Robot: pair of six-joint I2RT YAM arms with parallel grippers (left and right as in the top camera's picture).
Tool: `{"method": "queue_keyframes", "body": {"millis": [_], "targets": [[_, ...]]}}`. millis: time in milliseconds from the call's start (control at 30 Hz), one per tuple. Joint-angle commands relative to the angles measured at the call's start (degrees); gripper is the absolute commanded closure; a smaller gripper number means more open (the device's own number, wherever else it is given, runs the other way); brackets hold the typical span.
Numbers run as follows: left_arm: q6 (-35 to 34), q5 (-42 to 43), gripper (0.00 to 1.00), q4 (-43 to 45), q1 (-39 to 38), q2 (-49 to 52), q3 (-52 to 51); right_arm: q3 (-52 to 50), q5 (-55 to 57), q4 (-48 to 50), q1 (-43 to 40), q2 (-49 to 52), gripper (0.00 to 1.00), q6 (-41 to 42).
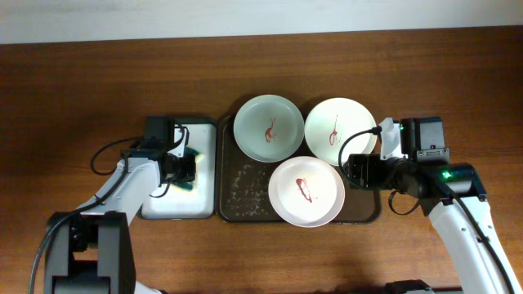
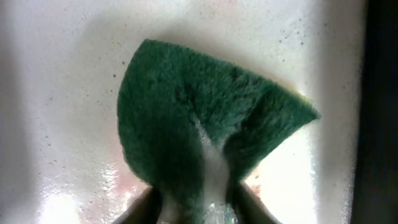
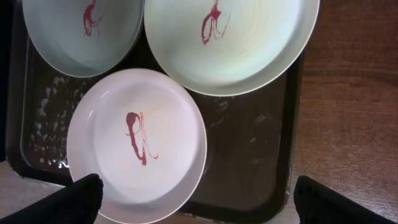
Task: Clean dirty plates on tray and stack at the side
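Note:
Three plates with red sauce squiggles sit on the dark brown tray [image 1: 233,192]: a pale mint green plate [image 1: 269,128] at back left, a white plate [image 1: 341,131] at back right, a white plate [image 1: 306,190] in front. My left gripper [image 2: 198,208] is shut on a green sponge [image 2: 186,130] over the small white tray [image 1: 176,204]. My right gripper [image 3: 198,202] is open and empty, above the brown tray's right end [image 3: 261,155], beside the front white plate [image 3: 137,143].
The small black-rimmed white tray lies left of the brown tray. Soapy specks cover the brown tray's left part [image 1: 239,184]. Bare wooden table [image 1: 98,73] surrounds both trays.

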Motion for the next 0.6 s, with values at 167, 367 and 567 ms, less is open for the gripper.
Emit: {"method": "queue_keyframes", "body": {"millis": [167, 367, 567], "targets": [[-0.4, -0.3, 1.00, -2.4, -0.4, -0.5, 0.3, 1.0, -0.8, -1.7, -0.2, 2.4, 0.01, 0.2], [-1.5, 2.9, 1.00, -4.8, -0.3, -7.4, 2.2, 1.0, -4.1, -1.9, -0.2, 7.5, 0.08, -1.4], [-5.9, 2.9, 1.00, -6.8, -0.3, -12.8, 2.2, 0.9, -4.2, -1.2, -0.2, 15.5, 0.27, -1.8]]}}
